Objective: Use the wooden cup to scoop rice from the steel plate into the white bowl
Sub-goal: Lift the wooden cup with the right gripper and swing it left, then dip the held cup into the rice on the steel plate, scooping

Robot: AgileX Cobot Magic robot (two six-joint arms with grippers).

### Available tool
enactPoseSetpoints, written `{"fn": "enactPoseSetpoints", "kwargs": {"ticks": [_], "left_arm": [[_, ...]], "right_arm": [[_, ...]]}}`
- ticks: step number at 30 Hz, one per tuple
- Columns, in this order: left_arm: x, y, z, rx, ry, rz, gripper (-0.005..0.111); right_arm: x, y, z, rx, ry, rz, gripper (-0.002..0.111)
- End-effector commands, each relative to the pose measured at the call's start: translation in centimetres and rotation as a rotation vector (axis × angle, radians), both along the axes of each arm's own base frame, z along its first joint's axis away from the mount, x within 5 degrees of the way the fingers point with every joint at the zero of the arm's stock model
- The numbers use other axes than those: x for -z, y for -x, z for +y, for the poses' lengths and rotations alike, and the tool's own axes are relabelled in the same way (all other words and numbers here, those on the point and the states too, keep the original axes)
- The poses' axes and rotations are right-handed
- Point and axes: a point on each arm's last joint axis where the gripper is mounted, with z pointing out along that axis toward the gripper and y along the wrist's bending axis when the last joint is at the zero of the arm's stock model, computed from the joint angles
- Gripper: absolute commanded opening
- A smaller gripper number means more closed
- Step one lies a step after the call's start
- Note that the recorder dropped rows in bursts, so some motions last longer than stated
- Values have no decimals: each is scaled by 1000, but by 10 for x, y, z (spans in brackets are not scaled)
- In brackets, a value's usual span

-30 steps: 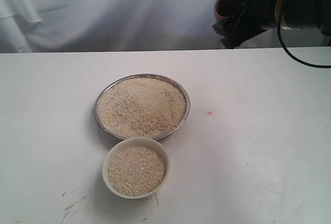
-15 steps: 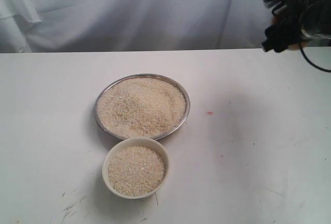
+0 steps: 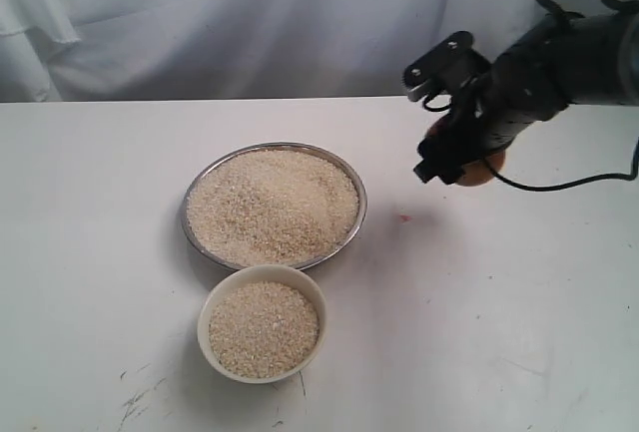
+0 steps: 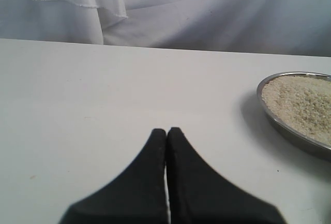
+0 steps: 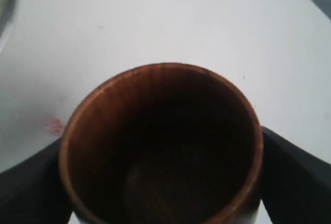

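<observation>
table: white, carrying both dishes.
steel plate: mid-table, heaped with rice.
white bowl: just beside the plate's near rim, rice-filled.
right gripper: above the table, right of the plate, fingers clamped on either side of the wooden cup.
wooden cup: empty, mouth facing the wrist camera, long axis along that sightline.
left gripper: jaws pressed together, holding nothing.

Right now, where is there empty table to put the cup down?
The table is bare on the right, between the steel plate, the white bowl and the edge, under the wooden cup in the right gripper. Left of the plate is bare too. It is crowded where bowl and plate sit close together.
</observation>
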Motion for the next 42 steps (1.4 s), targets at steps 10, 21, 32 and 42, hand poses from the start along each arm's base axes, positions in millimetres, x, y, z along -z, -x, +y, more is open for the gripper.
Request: {"fn": "enactPoseSetpoints", "kwargs": {"ticks": [10, 21, 32, 42], "left_arm": [[1, 0, 0, -2, 2, -6, 0], [1, 0, 0, -2, 2, -6, 0], [1, 0, 0, -2, 2, -6, 0], [1, 0, 0, -2, 2, -6, 0]], "right_arm": [[-17, -4, 82, -475, 270, -221, 0], [16, -3, 131, -772, 503, -281, 0], [39, 14, 163, -974, 822, -309, 0], [50, 12, 175, -1131, 937, -431, 0]]}}
